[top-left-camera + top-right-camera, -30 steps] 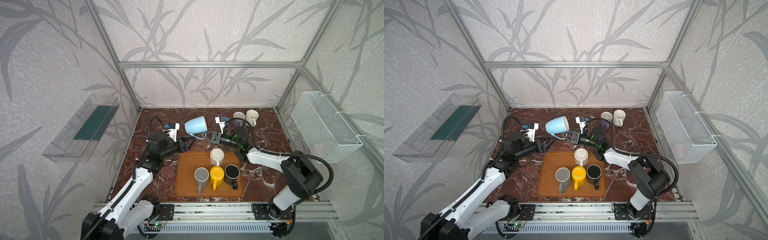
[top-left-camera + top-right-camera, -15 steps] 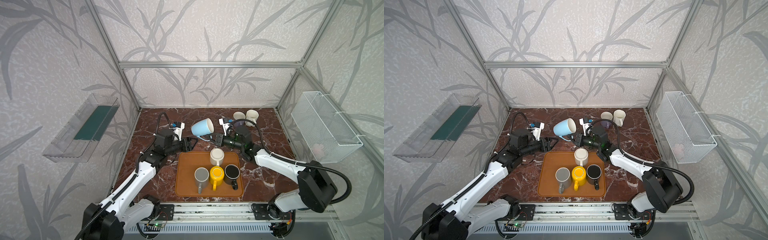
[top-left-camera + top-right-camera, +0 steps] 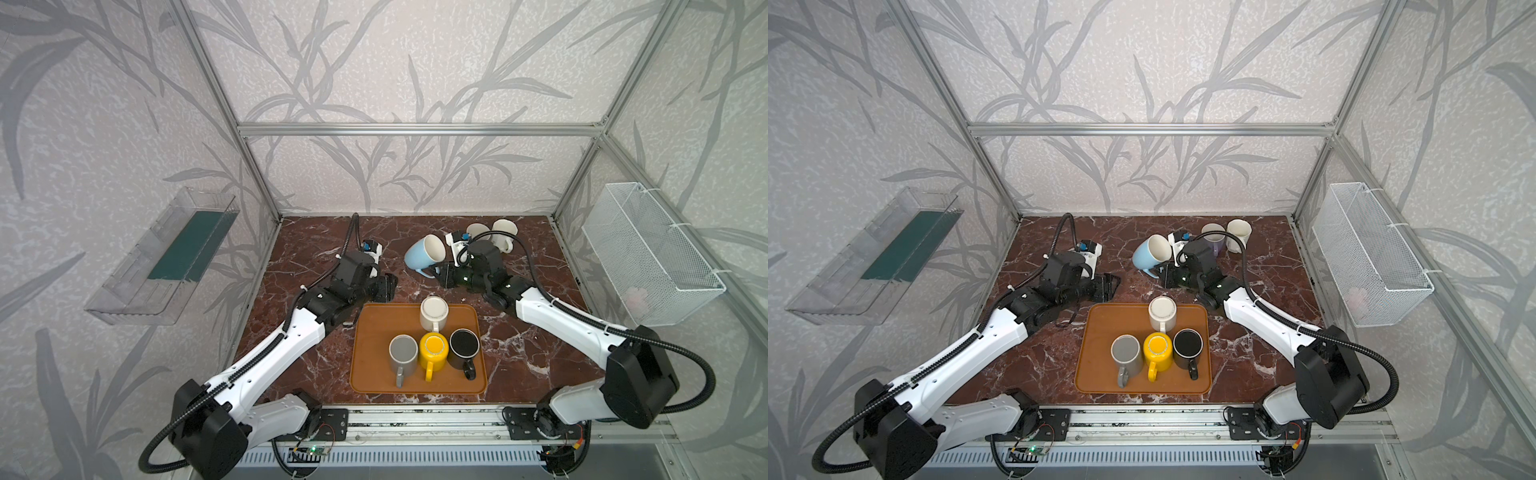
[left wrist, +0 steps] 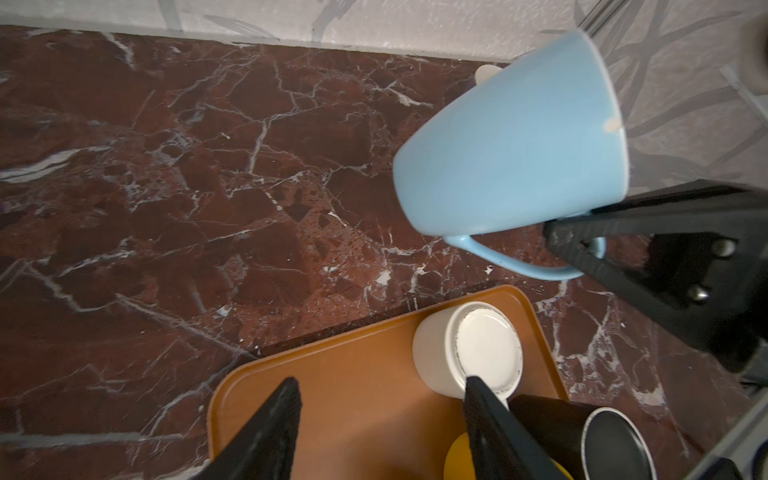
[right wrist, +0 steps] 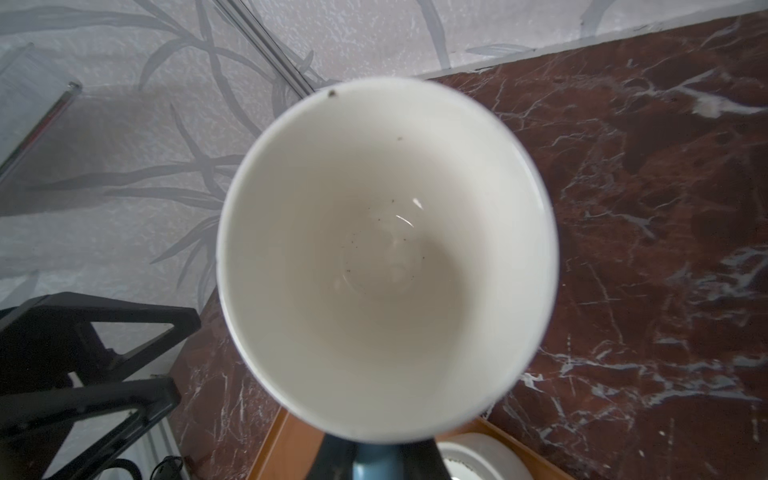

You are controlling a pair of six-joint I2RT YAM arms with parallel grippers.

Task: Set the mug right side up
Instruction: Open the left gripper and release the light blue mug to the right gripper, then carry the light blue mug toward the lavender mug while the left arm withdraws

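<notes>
While the right gripper (image 3: 439, 272) was clamped on its handle, the light-blue ceramic mug with a white inside (image 3: 422, 252) sat tilted just ahead of those fingers, its mouth turned back towards that gripper's wrist. The left gripper (image 3: 389, 287) stood with jaws apart and empty, a rounded orange-brown plastic tray (image 3: 373, 318) near its fingertips.

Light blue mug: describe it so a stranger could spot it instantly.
In the air above the red marble table, look just behind the orange tray. There the right gripper holds the light blue mug by its handle. It alone is blue outside, white inside, and tilted rather than standing.
</notes>
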